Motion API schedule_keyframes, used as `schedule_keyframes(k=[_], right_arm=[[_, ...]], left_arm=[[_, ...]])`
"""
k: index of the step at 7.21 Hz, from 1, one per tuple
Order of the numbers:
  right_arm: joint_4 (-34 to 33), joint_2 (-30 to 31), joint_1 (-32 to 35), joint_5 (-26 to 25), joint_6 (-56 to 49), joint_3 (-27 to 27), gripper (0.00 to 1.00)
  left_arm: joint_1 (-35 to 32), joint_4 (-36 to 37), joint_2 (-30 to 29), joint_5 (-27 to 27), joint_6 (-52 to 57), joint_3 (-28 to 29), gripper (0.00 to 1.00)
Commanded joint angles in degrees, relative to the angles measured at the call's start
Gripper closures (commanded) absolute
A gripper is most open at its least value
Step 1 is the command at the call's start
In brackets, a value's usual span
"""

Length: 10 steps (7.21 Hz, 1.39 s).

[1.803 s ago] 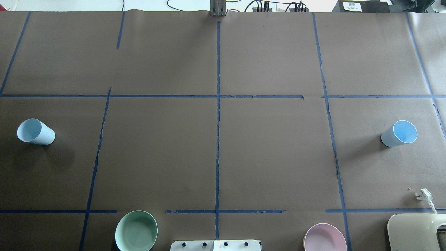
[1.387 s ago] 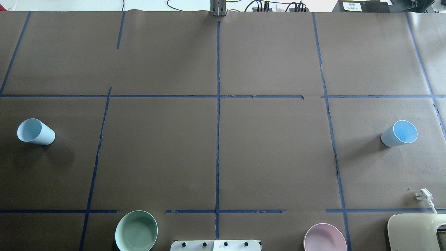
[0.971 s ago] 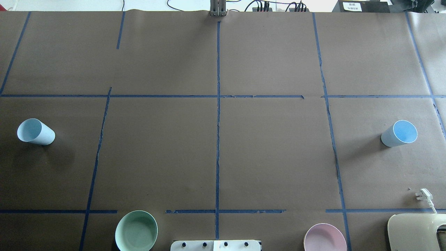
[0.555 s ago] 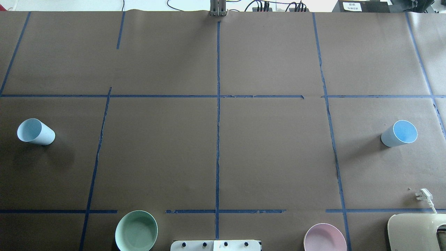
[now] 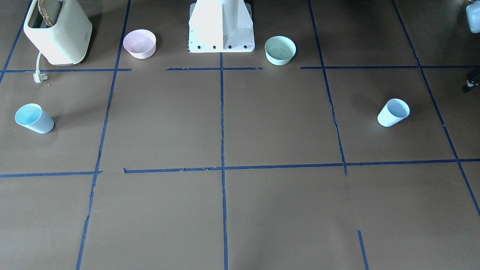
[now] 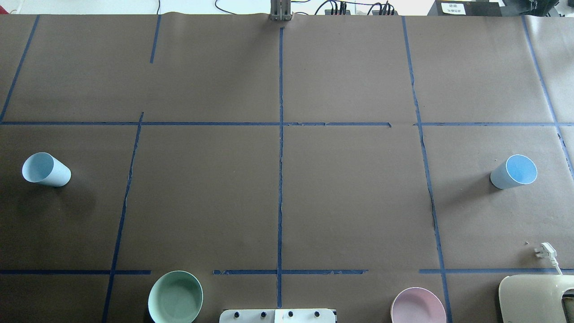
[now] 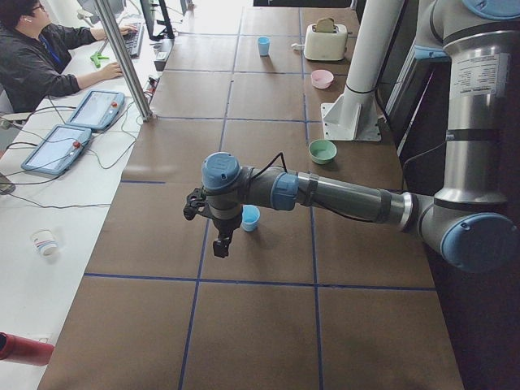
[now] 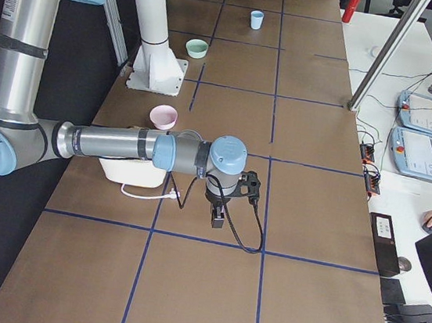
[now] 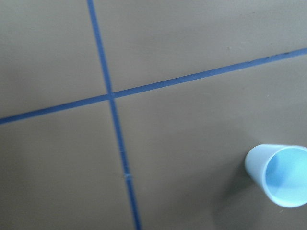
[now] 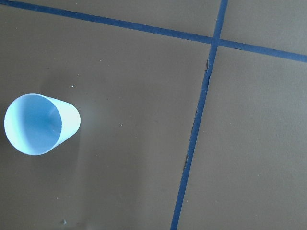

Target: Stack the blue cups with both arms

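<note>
Although both grippers appear whole only in the side views, where I cannot tell whether their fingers are apart or together, each one hangs fingers-down above the brown table [image 6: 350,197] with nothing seen between its fingers. The left gripper [image 7: 219,248] is carried at the end of the outstretched left arm [image 7: 341,197], and the left cup [image 6: 46,169] stands upright, mouth up, just beyond those fingers on the side away from the camera at the table's end, apart from them. From the left wrist camera this cup sits in the lower corner of the frame, off to one side of a crossing of blue tape lines [image 9: 111,95], with no finger reaching it. The right gripper [image 8: 218,218] hangs likewise from the right arm [image 8: 116,144]. The right cup [image 6: 513,172] is hidden behind that arm in the side view, but the right wrist camera shows it upright at the frame's edge, off to one side of the fingers and clear of them. Both cups stand alone, well apart from each other at opposite ends of the table, unstacked. Farther from the fingers, toward the white pedestal [image 5: 221,26], rest the mint-green bowl [image 7: 322,151] on the left gripper's side and the pink bowl [image 8: 163,116] on the right gripper's side, with a cream toaster [image 5: 58,32] beyond the pink bowl.
</note>
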<state>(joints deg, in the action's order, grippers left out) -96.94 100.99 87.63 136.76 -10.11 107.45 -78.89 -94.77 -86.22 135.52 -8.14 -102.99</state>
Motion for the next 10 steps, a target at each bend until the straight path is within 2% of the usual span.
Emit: schedule_keyframes(k=[1, 3, 7, 8, 9, 10], right_arm=[[0.00, 0.00, 0.00, 0.00, 0.00, -0.05, 0.00], [0.00, 0.00, 0.00, 0.00, 0.00, -0.05, 0.00], [0.00, 0.09, 0.00, 0.00, 0.00, -0.13, 0.00], [0.00, 0.09, 0.00, 0.00, 0.00, -0.13, 0.00], [0.00, 0.09, 0.00, 0.00, 0.00, -0.22, 0.00], [0.00, 0.09, 0.00, -0.09, 0.00, -0.31, 0.00]], left_arm=[[7.67, -16.94, 2.27, -0.25, -18.84, 2.51, 0.00], [14.61, -29.45, 2.28, -7.16, -30.66, 7.26, 0.00], [19.12, -30.38, 2.19, -7.28, -33.08, 7.98, 0.00], [20.17, -30.38, 2.19, -7.37, -33.08, 8.77, 0.03], [20.36, -30.38, 2.19, -7.29, -33.34, 8.77, 0.28], [21.23, -30.38, 1.67, -7.28, -36.82, 8.77, 0.60]])
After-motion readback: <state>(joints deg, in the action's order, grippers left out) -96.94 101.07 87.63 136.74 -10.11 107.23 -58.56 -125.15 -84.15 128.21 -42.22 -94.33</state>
